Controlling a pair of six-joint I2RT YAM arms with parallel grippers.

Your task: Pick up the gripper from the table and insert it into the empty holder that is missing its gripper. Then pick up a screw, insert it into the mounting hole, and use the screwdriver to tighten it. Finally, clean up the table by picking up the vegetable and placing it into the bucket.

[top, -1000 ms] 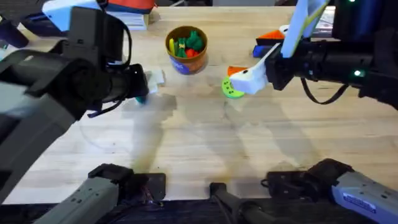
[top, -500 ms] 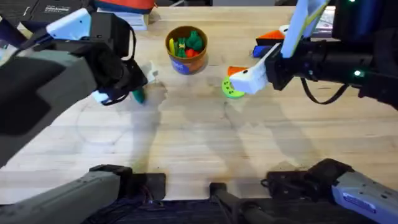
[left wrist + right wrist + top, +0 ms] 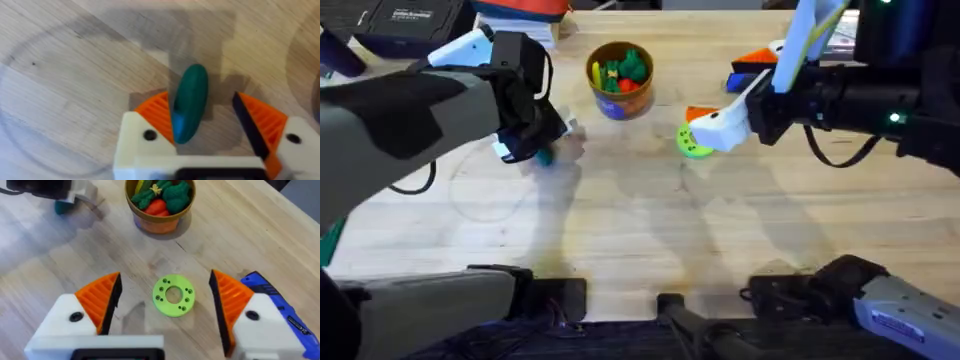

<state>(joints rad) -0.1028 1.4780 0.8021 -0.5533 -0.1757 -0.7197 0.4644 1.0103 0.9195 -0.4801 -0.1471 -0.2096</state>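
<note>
Pale wooden desk (image 3: 60, 65), matt, with visible plank grain. Smooth, faintly glossy plastic vegetable (image 3: 189, 109). Ribbed orange pads (image 3: 102, 300) on smooth white plastic pincer blocks.

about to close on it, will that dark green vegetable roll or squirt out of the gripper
The vegetable looks smooth and rounded, so it may well roll on the table if nudged. It sits against one pad of the open left gripper, off-centre, so closing could push it sideways first. It looks rigid and probably light.

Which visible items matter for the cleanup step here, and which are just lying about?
In play: left tool, open around the vegetable; bucket, already holding toy pieces; table.
Lying about: lime-green disc; screwdriver; right tool, open over the disc.
</note>
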